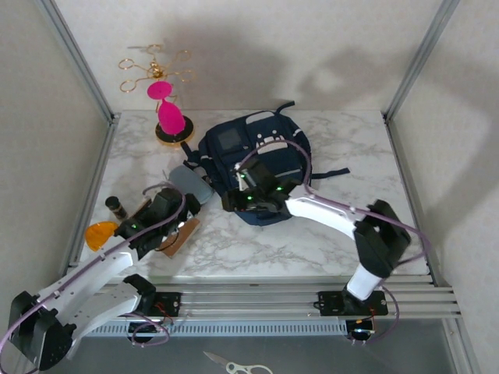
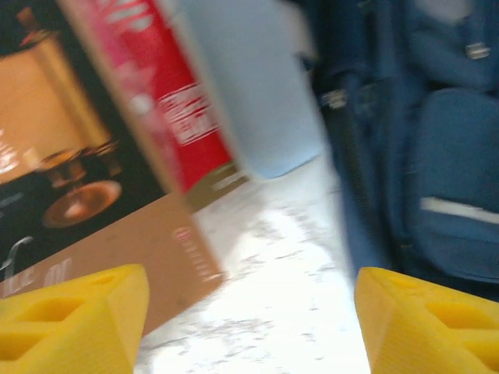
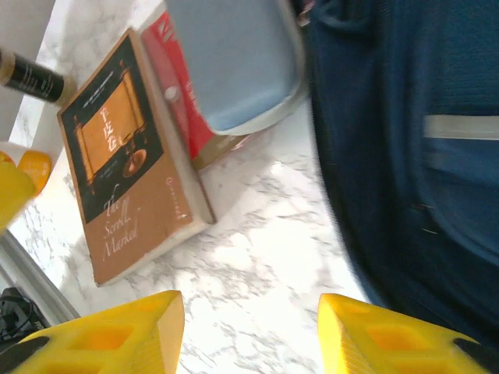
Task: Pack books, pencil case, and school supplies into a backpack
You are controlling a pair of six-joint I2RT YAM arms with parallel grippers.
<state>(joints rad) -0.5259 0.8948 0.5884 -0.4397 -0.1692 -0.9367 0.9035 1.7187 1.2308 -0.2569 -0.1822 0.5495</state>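
The left gripper [image 2: 251, 315] and right gripper [image 3: 249, 333] are being held open, nothing gripped. The pencil case [image 3: 234, 62] is lying on the red book [image 3: 160, 61], just left of the backpack [image 3: 421, 179]. Likely soft and light; best pinched at the middle.

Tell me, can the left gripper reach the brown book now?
Probably yes: the left gripper hangs open close to the brown book, whose cover lies bare; the pencil case rests on the red book beside it.

The brown book [image 3: 129, 167] reads "The Scroll Marked".
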